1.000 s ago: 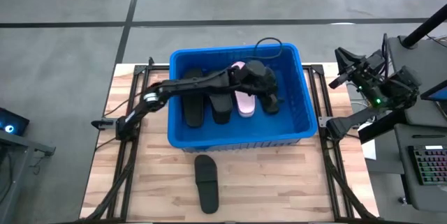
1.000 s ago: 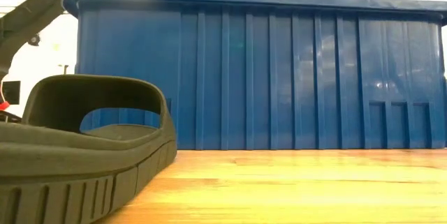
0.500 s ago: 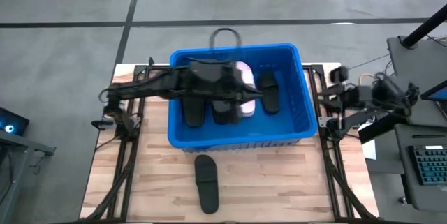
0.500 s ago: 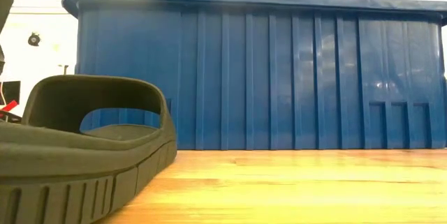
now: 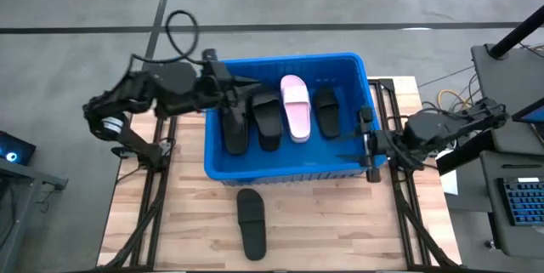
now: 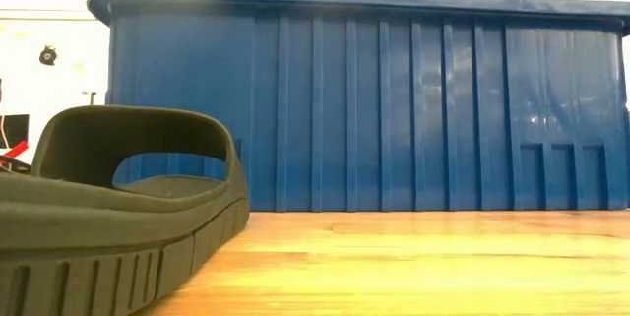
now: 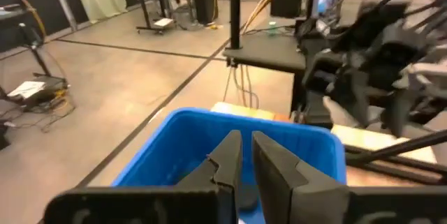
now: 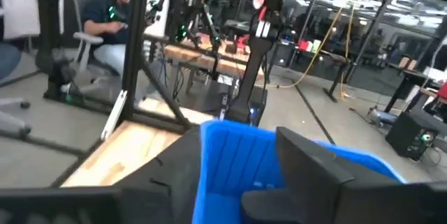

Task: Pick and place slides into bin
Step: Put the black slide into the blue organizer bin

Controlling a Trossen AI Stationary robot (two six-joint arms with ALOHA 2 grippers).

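Since a second ago, my left arm has pulled back out of the bin (image 5: 357,164), and its gripper (image 5: 228,83) now sits over the bin's left rim at the far corner instead of deep over the sandals; the right arm has swung in, too, so its gripper (image 5: 371,141) now hangs at the bin's right wall. Four slides lie side by side inside the bin, three black and one pale pink slide (image 5: 295,108), all with their long axes running front to back. One black slide (image 5: 251,222) remains on the wooden table (image 5: 340,222), in front of the bin and a little left of its middle, long axis also front to back, strap side up as the low view shows (image 6: 118,198). That sandal lies toward me and to the right of the left gripper, with the bin's front wall between them; I judge the two arms about equally placed to reach it. My left gripper's fingers (image 7: 225,158) stand nearly together and hold nothing; the right gripper's fingers (image 8: 307,165) are partly open and empty. I can read no brand, label or writing anywhere.
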